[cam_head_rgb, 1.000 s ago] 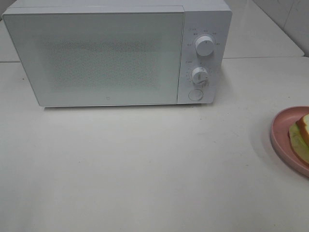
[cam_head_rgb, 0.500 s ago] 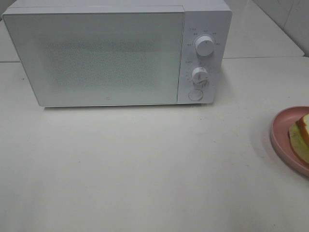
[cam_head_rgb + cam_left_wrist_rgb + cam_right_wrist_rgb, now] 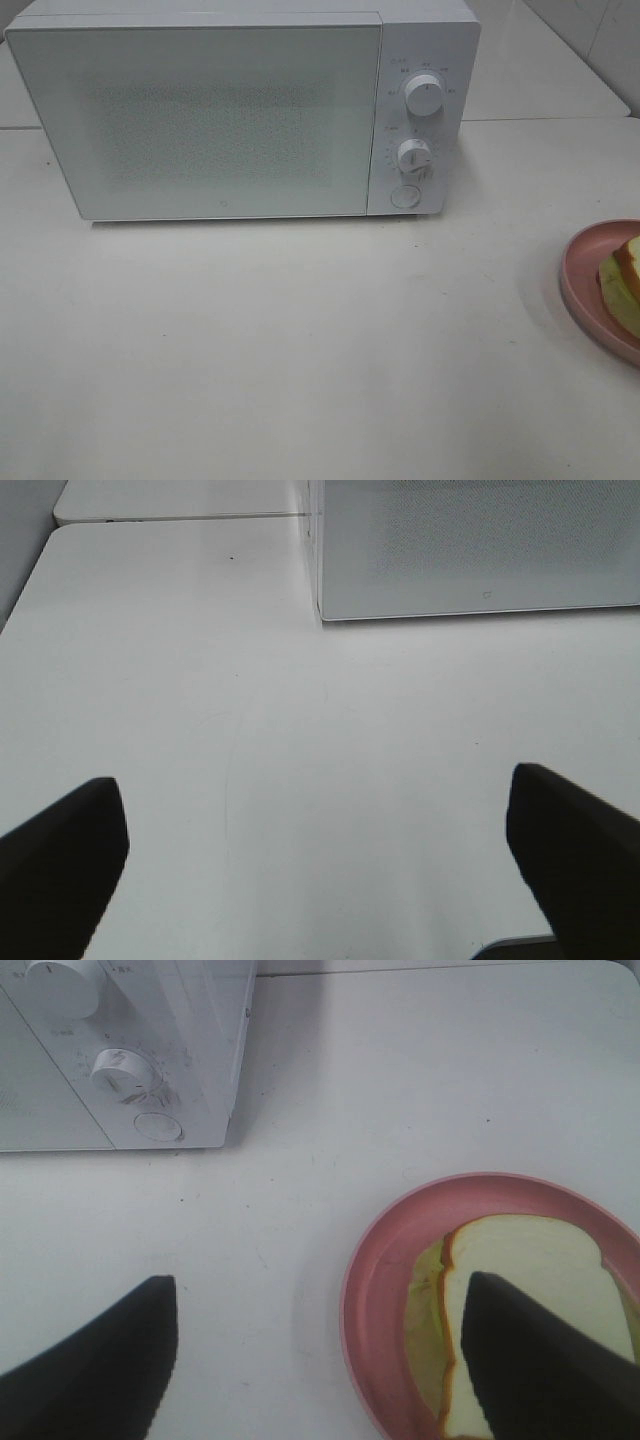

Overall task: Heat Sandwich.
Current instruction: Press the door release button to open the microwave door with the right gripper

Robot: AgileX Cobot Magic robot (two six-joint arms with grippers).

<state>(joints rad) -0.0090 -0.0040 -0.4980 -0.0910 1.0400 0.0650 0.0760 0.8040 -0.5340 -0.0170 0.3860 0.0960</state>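
Lying: square white-bread sandwich [image 3: 530,1260] with tan crust, on the round pink plate [image 3: 362,1290], at the white table's [image 3: 300,350] right edge.
My right gripper [image 3: 318,1290]: fingers apart, above plate and table.
My left gripper [image 3: 315,810]: fingers apart, over the tabletop.
Behind: boxy white microwave [image 3: 220,120], door shut, well apart from the plate.

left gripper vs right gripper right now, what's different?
1. The left gripper hangs over bare table before the microwave door; the right gripper hangs at the pink plate rim.
2. One of the right gripper's fingers overlaps the sandwich in its wrist view; the left gripper's frame nothing.
3. The left gripper looks slightly wider open.

Shared: both open, both empty.
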